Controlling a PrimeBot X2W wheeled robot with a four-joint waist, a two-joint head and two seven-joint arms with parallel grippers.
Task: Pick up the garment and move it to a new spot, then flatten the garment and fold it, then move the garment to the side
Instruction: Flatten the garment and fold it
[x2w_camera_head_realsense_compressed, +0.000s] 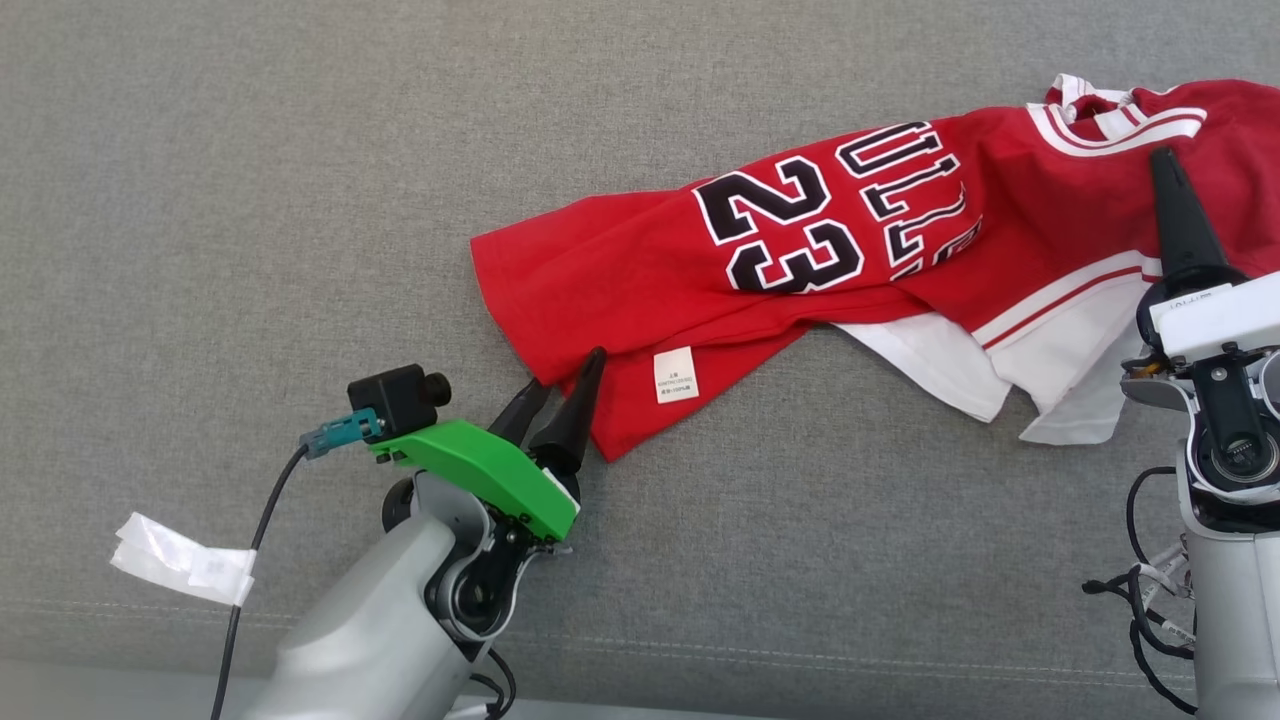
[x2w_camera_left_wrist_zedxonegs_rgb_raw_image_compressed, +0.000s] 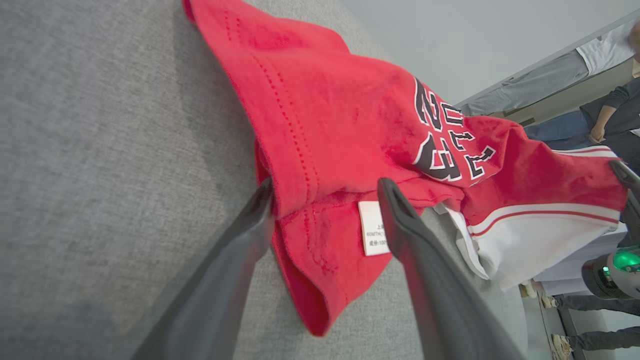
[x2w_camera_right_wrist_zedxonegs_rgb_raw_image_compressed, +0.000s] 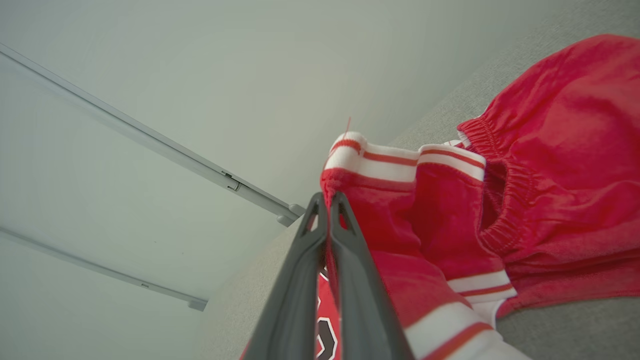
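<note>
1. On the left, the grey cushion (x2w_camera_head_realsense_compressed: 250, 200) has a wide stretch of plain cloth, both to the left of the garment and on its far side. The cushion's near edge runs along the bottom of the head view, with a stitched seam just before it.
2. A scrap of white tape (x2w_camera_head_realsense_compressed: 185, 562) lies near that edge, at the left, well apart from the garment.
3. The left pincer (x2w_camera_head_realsense_compressed: 568, 370) comes in from the near left. Its two dark fingers are spread wide and hold nothing. Their tips are right at the garment's near left corner. In the left wrist view (x2w_camera_left_wrist_zedxonegs_rgb_raw_image_compressed: 325, 185) the red hem shows between the two fingers. I cannot tell if the fingers press on it.
4. The garment (x2w_camera_head_realsense_compressed: 650, 270) is a red jersey with a black 23 on it. It stretches rumpled from the middle out to the far right, where the right pincer holds part of it up off the cushion. White and red striped parts stick out on its near right side.
5. A small white label (x2w_camera_head_realsense_compressed: 676, 375) shows on the red hem, just right of the left pincer.
6. The right pincer (x2w_camera_head_realsense_compressed: 1165, 165) is at the far right end of the garment. Its fingers are pressed tight together. In the right wrist view (x2w_camera_right_wrist_zedxonegs_rgb_raw_image_compressed: 327, 197) they pinch red cloth just under the striped trim.
</note>
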